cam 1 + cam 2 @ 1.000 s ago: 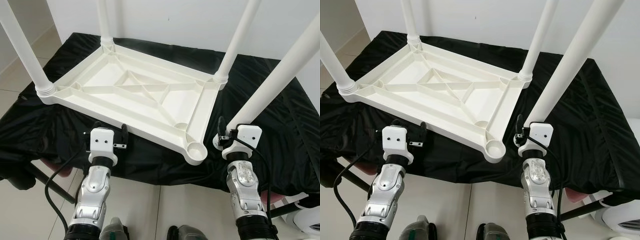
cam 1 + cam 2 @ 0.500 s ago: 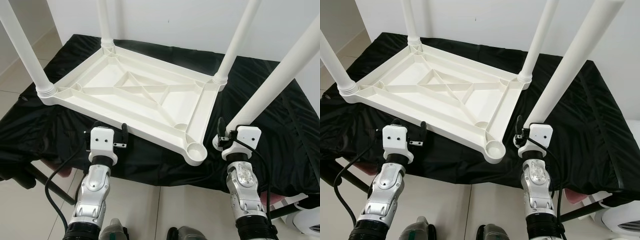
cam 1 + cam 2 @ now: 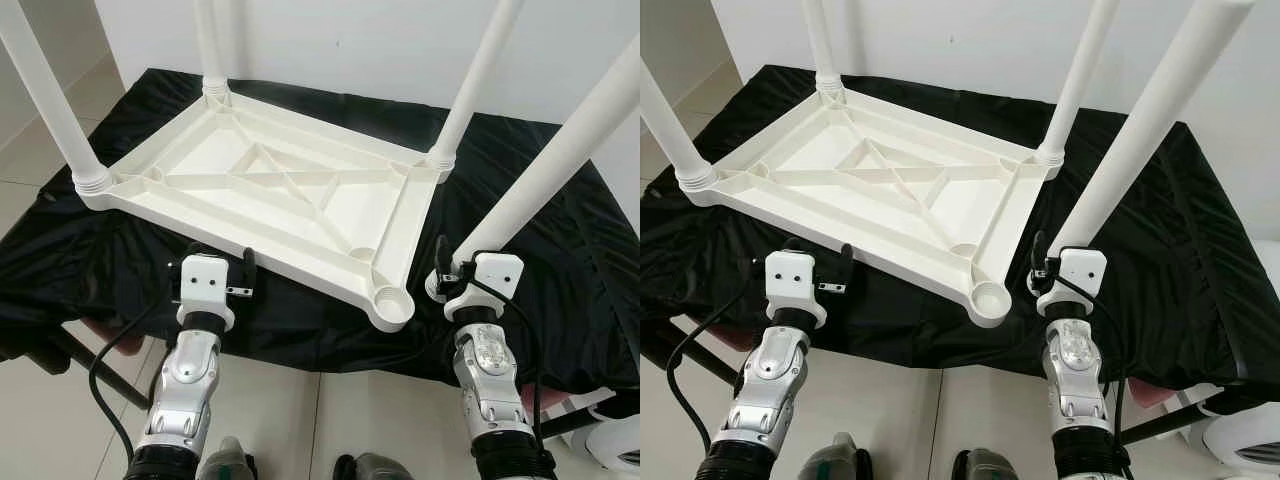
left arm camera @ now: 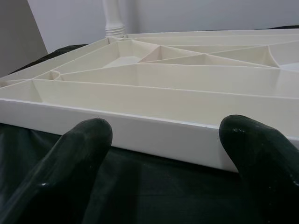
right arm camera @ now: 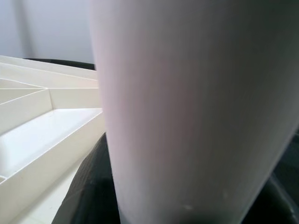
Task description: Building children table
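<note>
A white plastic tabletop (image 3: 290, 185) lies upside down on a black cloth. Three white legs stand in its corners: far left (image 3: 207, 45), near left (image 3: 50, 100) and far right (image 3: 470, 85). The near right socket (image 3: 393, 302) holds no leg. My right gripper (image 3: 452, 268) is shut on the lower end of a fourth leg (image 3: 560, 150), which leans up and to the right just beside that socket. Close up, the leg (image 5: 187, 107) covers most of the right wrist view. My left gripper (image 4: 163, 144) is open, its fingers (image 4: 70, 158) just short of the tabletop's near rim (image 4: 154, 126).
The black cloth (image 3: 560, 250) drapes over a low support and hangs past its front edge. Tiled floor (image 3: 40, 400) lies in front and to the left. A white wall stands behind. A white rounded object (image 3: 620, 440) sits at the lower right.
</note>
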{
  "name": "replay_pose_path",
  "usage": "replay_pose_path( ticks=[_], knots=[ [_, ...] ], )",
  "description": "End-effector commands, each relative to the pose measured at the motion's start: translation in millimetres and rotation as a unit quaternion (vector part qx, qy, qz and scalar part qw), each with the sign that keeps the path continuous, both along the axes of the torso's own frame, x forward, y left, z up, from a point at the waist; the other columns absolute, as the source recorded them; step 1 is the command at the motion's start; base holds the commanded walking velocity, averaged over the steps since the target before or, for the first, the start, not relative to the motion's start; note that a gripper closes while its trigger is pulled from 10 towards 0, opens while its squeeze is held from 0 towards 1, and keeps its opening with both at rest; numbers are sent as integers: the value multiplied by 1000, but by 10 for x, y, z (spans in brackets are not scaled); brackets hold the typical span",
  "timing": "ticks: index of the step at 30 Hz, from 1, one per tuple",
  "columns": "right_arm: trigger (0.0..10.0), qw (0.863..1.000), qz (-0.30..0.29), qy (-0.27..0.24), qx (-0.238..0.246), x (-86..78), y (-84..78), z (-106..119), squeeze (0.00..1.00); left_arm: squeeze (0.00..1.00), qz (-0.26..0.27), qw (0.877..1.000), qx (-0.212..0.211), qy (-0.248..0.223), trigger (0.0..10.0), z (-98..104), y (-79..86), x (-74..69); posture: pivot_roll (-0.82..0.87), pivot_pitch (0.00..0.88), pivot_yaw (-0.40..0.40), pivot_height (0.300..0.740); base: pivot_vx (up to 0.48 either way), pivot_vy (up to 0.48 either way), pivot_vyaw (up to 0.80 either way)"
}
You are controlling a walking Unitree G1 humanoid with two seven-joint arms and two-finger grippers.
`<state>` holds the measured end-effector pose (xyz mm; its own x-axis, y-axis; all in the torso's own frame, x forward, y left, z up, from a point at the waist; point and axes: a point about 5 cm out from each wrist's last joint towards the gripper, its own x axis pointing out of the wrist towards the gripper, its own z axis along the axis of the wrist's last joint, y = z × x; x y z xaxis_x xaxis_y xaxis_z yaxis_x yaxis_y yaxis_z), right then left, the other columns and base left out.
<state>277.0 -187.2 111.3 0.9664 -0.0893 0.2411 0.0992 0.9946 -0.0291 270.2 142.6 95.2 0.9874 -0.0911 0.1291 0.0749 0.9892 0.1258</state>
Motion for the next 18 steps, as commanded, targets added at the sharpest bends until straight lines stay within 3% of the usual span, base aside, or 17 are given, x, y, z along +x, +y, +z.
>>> replay_pose_path(
  ticks=[1,18],
  knots=[
    [10000,1000,-9,16,-1,-17,-66,-67,0,0,-11,1000,5,0,10000,0,-10,-17,51,24,-35,740,0,0,0],
    [10000,1000,-11,20,-9,3,-127,-54,0,0,-60,998,26,-3,10000,-3,-70,-101,48,41,-54,740,0,0,0]
  ],
)
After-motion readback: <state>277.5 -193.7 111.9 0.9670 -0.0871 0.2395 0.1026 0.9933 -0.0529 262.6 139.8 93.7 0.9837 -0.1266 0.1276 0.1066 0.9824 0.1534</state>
